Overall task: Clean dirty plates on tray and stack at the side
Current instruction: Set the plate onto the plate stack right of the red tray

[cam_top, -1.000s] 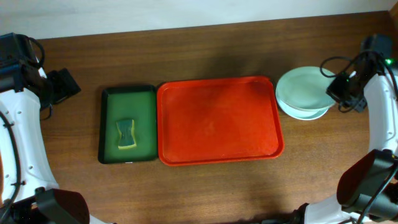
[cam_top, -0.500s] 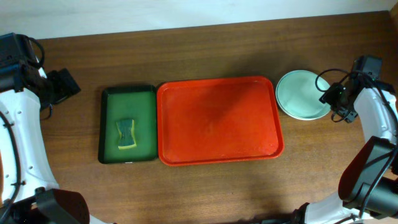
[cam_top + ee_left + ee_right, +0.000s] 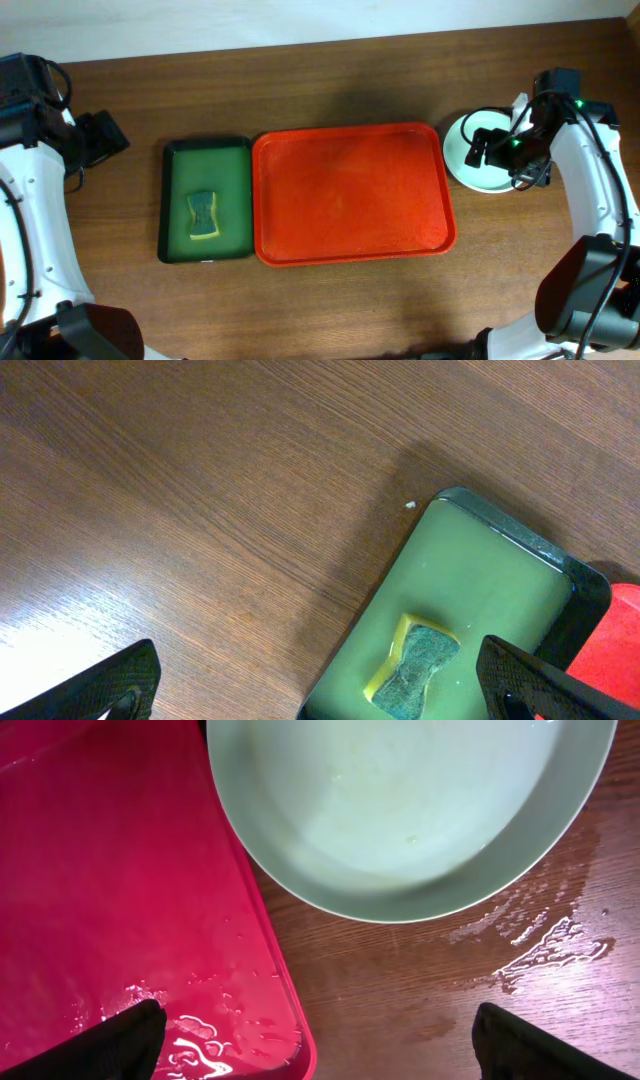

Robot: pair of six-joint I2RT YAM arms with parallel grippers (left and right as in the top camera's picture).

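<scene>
Since a sec ago the R gripper (image 3: 488, 148) has let go at the far R edge of the plates (image 3: 462, 170) and swung in over them. The top plate, offset then, now sits square on the stack. Jaws are spread wide w/ nothing btwn them: in the wrist view the fingers (image 3: 110, 1045) show only at the bottom corners.

The plates stand on the table (image 3: 300, 80) just off the tray (image 3: 350, 195), at its far R corner. Plate rim and tray rim run v. close; can't tell if they touch. The top plate's mint bowl looks wet. The tray floor is bare red w/ wet patches near its R rim. Water streaks (image 3: 540, 940) lie on the wood beside the stack.

The green tray (image 3: 215, 165) butts against the tray's L edge, sponge (image 3: 204, 215) lying flat in it. The L gripper (image 3: 105, 135) hangs well L of it over wood, jaws wide, holding nothing.

Room: broad wood strips behind and in front of both trays. It's tight R of the stack, where the R arm curves round.
</scene>
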